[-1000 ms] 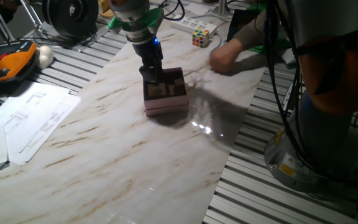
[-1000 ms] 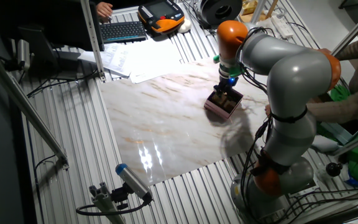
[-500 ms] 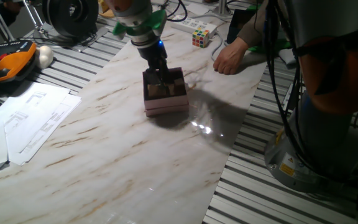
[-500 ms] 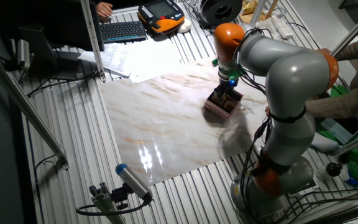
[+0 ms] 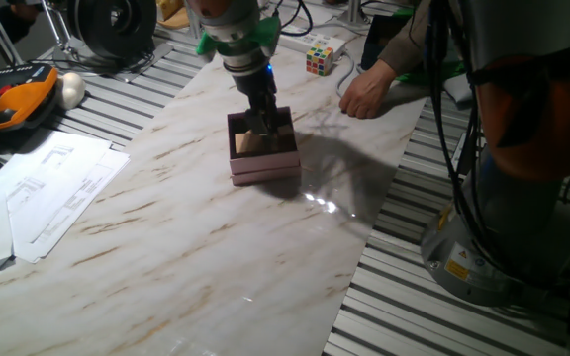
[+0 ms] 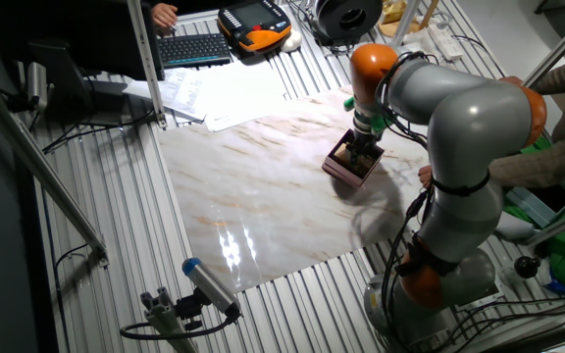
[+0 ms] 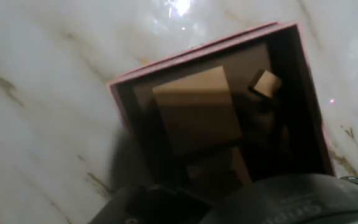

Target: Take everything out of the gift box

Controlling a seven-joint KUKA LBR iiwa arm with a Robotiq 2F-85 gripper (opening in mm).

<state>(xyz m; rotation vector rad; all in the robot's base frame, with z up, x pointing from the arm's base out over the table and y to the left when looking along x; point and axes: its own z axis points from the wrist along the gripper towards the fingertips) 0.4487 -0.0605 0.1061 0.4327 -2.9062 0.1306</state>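
1. Below the pincer (image 5: 261,127), the gift box (image 5: 262,158) sits on the bench (image 5: 166,247) — wooden blocks (image 7: 197,109) still inside.
2. Pincer has shifted across the box since a second ago — grip state cannot be told; no block is out yet.

Gripper (image 5: 264,127) fingertips hidden inside gift box (image 5: 262,163); we cannot tell jaw state. Hand view: fingers unseen, lower block (image 7: 219,168) partly hidden.
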